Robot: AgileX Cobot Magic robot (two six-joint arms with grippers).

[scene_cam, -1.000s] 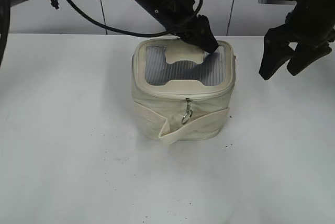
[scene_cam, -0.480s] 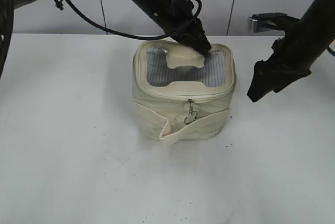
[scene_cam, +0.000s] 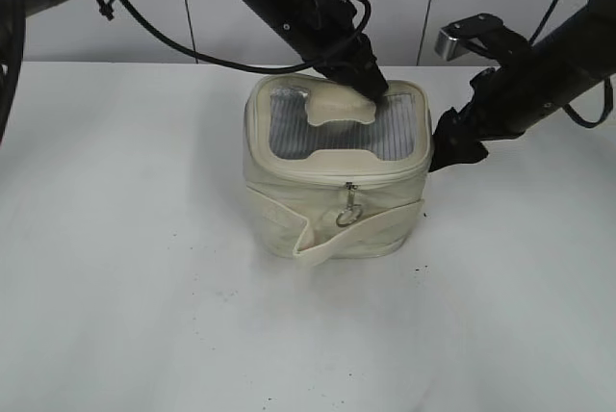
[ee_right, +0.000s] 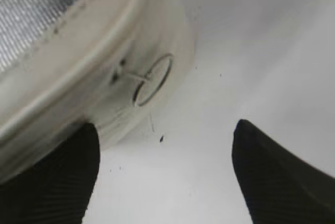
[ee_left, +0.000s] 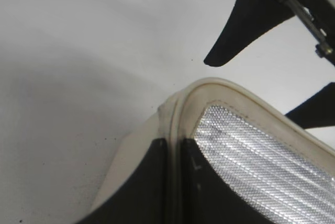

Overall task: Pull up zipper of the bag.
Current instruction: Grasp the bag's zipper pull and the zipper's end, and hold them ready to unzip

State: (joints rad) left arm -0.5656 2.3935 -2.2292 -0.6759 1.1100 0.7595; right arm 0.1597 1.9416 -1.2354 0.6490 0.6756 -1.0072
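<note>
While the left gripper (ee_left: 175,182) pinches the rim of the bag (scene_cam: 332,176) at mid-table, the right gripper (ee_right: 162,174) hangs wide open beside its right side. A wire ring (ee_right: 153,79) lies close ahead: centre both fingers on it, then close.

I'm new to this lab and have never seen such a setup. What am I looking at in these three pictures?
Two robot arms work over a white table. One picture looks at the scene from the front; the other two come from cameras on each arm's wrist. On the table stands a small cream bag with a zipper around its top. The left gripper pinches the bag's top rim, one finger on each side. The right gripper is open beside the bag, close to a wire ring pull, holding nothing.
</note>
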